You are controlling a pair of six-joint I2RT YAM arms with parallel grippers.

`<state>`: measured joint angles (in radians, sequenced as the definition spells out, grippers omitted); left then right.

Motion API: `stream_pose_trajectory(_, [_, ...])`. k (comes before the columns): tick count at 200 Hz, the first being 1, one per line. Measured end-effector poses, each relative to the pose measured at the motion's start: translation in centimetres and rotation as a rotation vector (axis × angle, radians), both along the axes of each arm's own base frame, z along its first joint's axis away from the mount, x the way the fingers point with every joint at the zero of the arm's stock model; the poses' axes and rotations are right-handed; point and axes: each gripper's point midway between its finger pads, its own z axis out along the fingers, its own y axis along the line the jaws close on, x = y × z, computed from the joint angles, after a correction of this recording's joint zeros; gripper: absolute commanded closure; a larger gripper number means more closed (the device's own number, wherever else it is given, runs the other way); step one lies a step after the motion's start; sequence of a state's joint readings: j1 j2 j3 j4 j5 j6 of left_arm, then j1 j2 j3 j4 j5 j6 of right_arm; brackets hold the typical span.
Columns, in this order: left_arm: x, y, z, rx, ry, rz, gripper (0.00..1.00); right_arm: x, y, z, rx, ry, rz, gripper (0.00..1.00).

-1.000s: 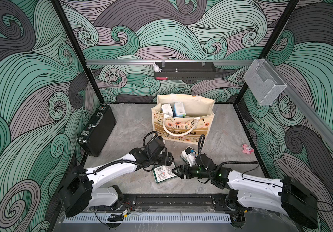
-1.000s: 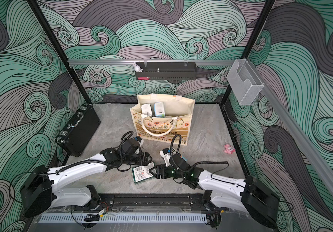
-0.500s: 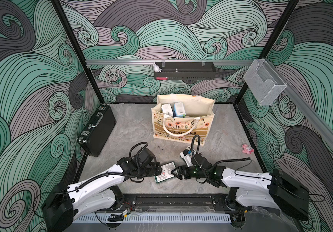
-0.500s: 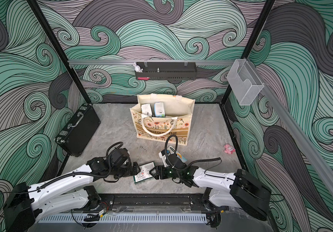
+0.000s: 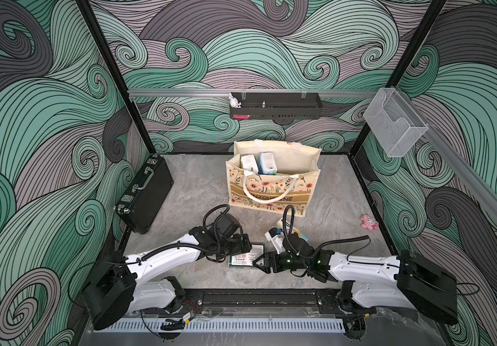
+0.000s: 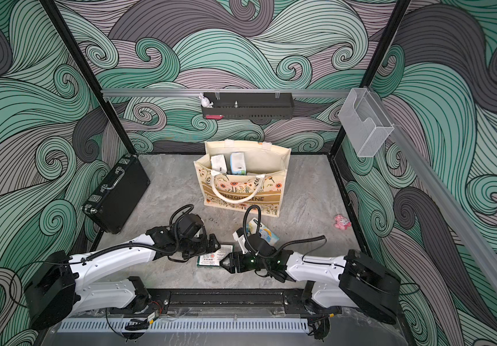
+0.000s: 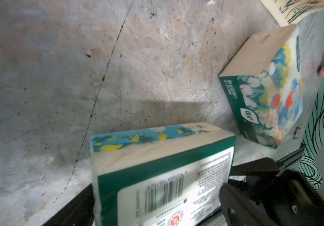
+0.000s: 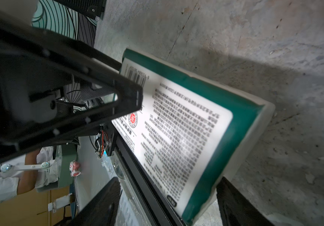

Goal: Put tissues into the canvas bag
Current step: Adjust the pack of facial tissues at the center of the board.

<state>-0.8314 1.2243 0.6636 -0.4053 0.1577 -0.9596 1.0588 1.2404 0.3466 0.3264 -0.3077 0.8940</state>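
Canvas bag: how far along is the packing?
Done: a white pack and a light blue pack stand inside the canvas bag. In hand: nothing gripped; the left gripper and right gripper, both open, flank the green pack on the floor, the right's jaws straddling its end. Left: that pack and at least the floral pack by the right arm.

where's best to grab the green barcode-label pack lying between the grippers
Probably pinch the green pack across its narrow width, on the two long side faces, coming in low from the robot's right: it lies flat, label up.
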Motion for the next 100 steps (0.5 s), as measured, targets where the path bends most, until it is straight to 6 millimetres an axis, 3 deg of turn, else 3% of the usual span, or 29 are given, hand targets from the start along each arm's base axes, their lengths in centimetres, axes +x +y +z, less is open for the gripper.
stream_pose_trajectory(63, [-0.1,0.4,-0.5,0.028,-0.034,-0.047,0.05,0.0,-0.6,1.0,0.022,-0.031,-0.039,0.22])
stream_pose_trajectory(100, [-1.7,2.2,-2.0,0.054,-0.025,-0.068,0.17,1.0,-1.7,2.6,0.051,-0.097,-0.109,0.22])
